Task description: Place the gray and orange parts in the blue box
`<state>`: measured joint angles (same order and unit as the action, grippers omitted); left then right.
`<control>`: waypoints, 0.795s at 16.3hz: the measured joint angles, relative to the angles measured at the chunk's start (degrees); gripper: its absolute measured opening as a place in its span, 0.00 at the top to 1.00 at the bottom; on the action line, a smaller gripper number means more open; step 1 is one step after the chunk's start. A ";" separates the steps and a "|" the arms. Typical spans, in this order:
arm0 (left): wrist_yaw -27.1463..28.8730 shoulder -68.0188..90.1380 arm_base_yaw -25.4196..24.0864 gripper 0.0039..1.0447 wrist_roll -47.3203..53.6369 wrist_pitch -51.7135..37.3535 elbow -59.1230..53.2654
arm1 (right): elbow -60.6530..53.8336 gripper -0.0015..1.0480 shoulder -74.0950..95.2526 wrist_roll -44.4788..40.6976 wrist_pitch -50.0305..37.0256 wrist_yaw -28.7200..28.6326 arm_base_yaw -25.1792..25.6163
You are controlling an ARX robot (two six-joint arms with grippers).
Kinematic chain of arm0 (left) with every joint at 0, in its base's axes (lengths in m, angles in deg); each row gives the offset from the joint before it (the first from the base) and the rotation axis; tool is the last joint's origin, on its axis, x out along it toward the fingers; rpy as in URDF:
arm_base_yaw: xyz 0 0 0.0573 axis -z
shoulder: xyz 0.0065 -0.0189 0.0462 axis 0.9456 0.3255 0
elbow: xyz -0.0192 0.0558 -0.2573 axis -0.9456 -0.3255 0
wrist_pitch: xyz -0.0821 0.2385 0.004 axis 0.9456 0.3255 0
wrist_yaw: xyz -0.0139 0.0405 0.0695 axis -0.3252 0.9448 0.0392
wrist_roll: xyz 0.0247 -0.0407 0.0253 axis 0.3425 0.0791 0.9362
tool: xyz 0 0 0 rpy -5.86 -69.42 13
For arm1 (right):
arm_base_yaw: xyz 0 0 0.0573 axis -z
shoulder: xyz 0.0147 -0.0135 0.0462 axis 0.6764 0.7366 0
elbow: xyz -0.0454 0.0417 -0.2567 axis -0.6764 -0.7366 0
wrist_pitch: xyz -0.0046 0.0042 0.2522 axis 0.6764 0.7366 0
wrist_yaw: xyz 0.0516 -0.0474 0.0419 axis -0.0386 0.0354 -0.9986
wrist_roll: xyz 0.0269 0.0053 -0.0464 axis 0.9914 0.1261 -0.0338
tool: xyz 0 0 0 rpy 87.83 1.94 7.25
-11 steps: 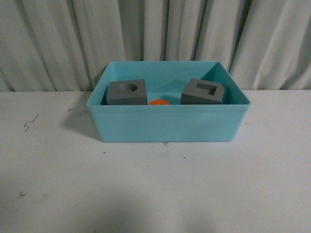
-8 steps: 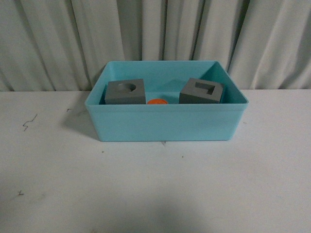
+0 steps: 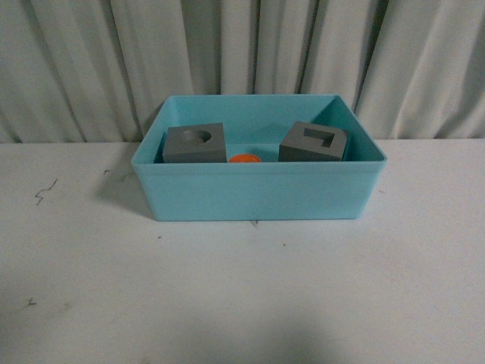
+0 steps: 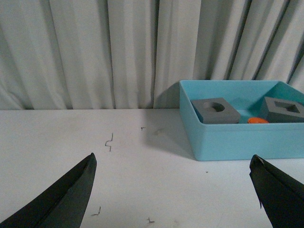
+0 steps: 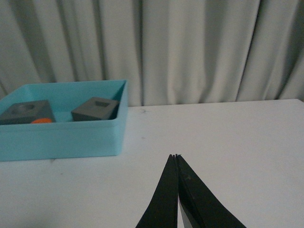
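Nearest, the left gripper (image 4: pixel 173 190) hangs with jaws spread wide and empty; the right gripper (image 5: pixel 176 159) has its jaws pressed together, a detail only the wrist views show. Beyond, the blue box (image 3: pixel 258 193) on the table (image 3: pixel 242 296) holds both gray cubes (image 3: pixel 195 142) (image 3: pixel 314 142) and the orange cylinder (image 3: pixel 245 159) between them, so the task looks complete.

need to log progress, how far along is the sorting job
It looks finished. Both gray cubes, the one with a round recess and the one with a square recess, sit inside the blue box, with the orange part between them. Nothing is in hand: the left hand is open and empty, the right hand is shut on nothing, both over the table. No part is visible outside the box.
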<state>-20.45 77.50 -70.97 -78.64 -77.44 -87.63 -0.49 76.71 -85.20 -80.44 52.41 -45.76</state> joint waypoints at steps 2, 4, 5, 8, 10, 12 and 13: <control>0.02 0.00 -0.02 0.06 0.00 0.04 0.00 | 0.00 0.98 -0.02 0.02 -0.09 -2.23 3.52; 0.00 0.00 -0.02 0.06 0.02 0.04 0.00 | 0.00 0.98 -0.02 0.02 -0.02 -2.56 3.21; 0.02 0.00 0.00 0.06 0.00 0.04 0.00 | 0.00 0.98 -0.02 0.02 -0.02 -2.56 3.21; 0.02 0.00 -0.02 0.06 0.00 0.04 0.00 | 0.00 0.98 -0.02 0.02 -0.02 -2.56 3.21; 0.02 -0.02 -0.02 0.06 0.00 0.04 0.00 | 0.00 0.98 -0.02 0.02 -0.02 -2.56 3.21; 0.02 0.00 0.00 0.06 0.00 0.02 -0.02 | 0.00 0.98 -0.02 0.02 -0.02 -2.56 3.21; 0.02 0.00 -0.02 0.06 0.00 0.04 0.00 | 0.00 0.98 -0.02 0.02 -0.02 -2.56 3.21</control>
<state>-20.43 77.50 -71.00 -78.64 -77.39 -87.63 -0.49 76.69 -85.18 -80.46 49.85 -42.55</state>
